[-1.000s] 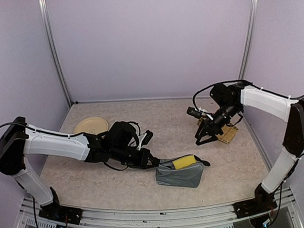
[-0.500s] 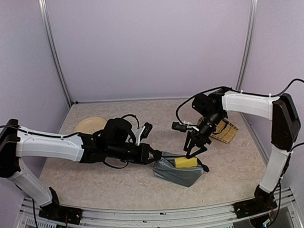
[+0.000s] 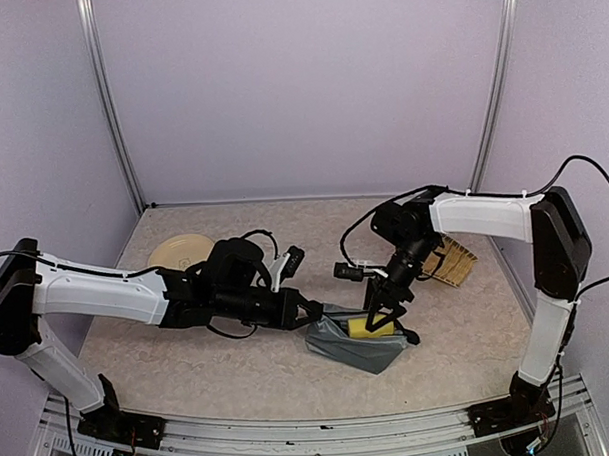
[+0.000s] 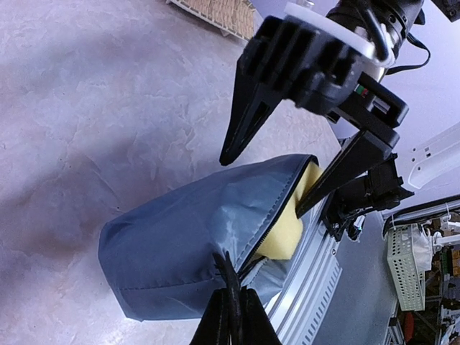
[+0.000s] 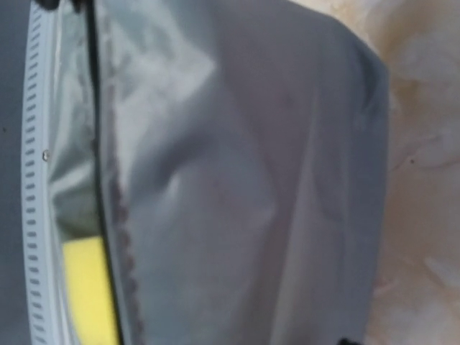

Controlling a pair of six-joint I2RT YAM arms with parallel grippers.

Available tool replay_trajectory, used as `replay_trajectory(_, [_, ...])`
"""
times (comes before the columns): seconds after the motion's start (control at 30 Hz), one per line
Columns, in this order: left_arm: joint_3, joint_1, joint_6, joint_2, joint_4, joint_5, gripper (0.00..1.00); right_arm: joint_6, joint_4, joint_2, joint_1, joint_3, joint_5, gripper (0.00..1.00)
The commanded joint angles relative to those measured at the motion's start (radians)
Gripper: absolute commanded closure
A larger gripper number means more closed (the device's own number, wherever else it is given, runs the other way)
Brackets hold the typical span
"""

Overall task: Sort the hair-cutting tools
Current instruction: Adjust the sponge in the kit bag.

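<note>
The grey zip pouch lies near the table's front with its mouth open and a yellow sponge inside. My left gripper is shut on the pouch's black zip tab at its left end. My right gripper is open at the pouch mouth. In the left wrist view one of its fingers is outside the grey fabric and the other rests against the sponge. The right wrist view shows mostly pouch fabric and sponge. No scissors, clipper, comb or small black piece is in view.
A round beige plate lies at the back left behind my left arm. A tan woven tray sits at the right, beyond my right arm. The metal table rail runs just past the pouch.
My right gripper has swung left and down from the tan tray to the pouch mouth. My left gripper has kept its hold and tilted the pouch's left end up.
</note>
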State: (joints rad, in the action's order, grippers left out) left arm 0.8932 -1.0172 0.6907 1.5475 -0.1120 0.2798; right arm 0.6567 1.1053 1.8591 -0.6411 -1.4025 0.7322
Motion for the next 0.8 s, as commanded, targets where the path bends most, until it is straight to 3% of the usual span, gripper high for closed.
replay_trajectory(0.0, [-0.002,-0.006,-0.012,0.001,-0.080,0.004,1.00,-0.088,-0.099,0.051,-0.017,0.029,-0.048,0.44])
replay_trajectory(0.17, [-0.006,-0.009,-0.010,0.010,-0.086,0.013,1.00,-0.168,-0.129,0.124,-0.017,0.017,-0.034,0.84])
replay_trajectory(0.23, [-0.010,-0.010,-0.011,0.007,-0.082,0.012,1.00,-0.201,-0.149,0.139,-0.018,0.021,-0.069,0.89])
replay_trajectory(0.33, [-0.011,-0.016,-0.020,-0.001,-0.065,0.000,1.00,-0.229,-0.183,0.146,-0.027,0.036,-0.183,0.88])
replay_trajectory(0.53, [-0.063,-0.019,0.011,-0.083,-0.092,-0.168,1.00,-0.172,-0.222,0.073,-0.145,0.094,-0.399,0.74])
replay_trajectory(0.67, [-0.205,-0.049,0.075,-0.169,-0.244,-0.319,1.00,-0.152,-0.214,0.017,-0.171,0.115,-0.357,0.70])
replay_trajectory(0.77, [-0.231,-0.074,0.048,-0.180,-0.237,-0.378,1.00,-0.149,-0.204,-0.055,-0.153,0.082,-0.263,0.56])
